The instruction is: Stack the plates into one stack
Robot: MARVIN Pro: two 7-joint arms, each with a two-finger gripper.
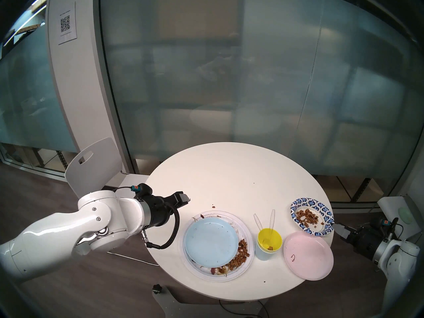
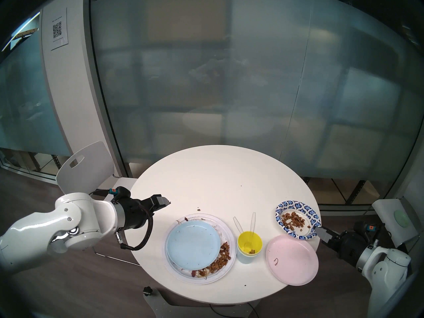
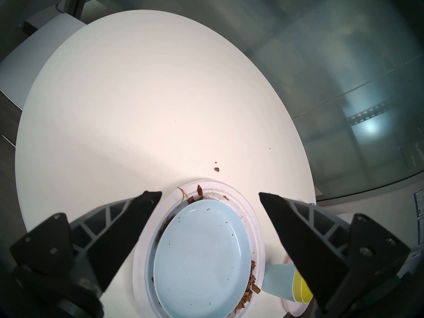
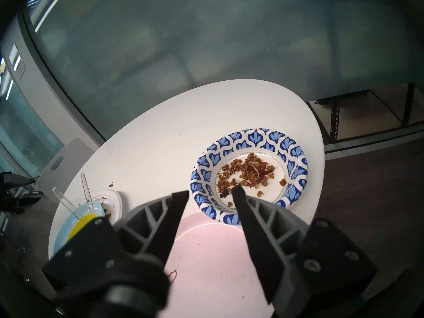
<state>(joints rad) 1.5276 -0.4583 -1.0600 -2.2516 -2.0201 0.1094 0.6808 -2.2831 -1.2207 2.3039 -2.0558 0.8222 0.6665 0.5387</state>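
Note:
A large white ridged-rim plate (image 1: 243,226) with food scraps lies at the table's front left, and the light blue plate (image 1: 211,241) lies in it, off-centre. The pale pink plate (image 1: 308,255) lies at the front right edge. The blue-white patterned paper plate (image 1: 305,201), holding brown scraps, lies behind it. My left gripper (image 1: 187,199) is open and empty, hovering left of the white plate (image 3: 142,264). My right gripper (image 4: 210,191) is open at the table's right edge. Its fingers hover by the right rim of the patterned plate (image 4: 252,136).
A yellow cup (image 1: 269,240) nested in a light blue cup (image 1: 263,255) stands between the white and pink plates, holding two clear plastic utensils (image 1: 263,218). Crumbs (image 1: 213,206) lie on the round white table (image 1: 229,173). A white chair (image 1: 91,163) stands at the left.

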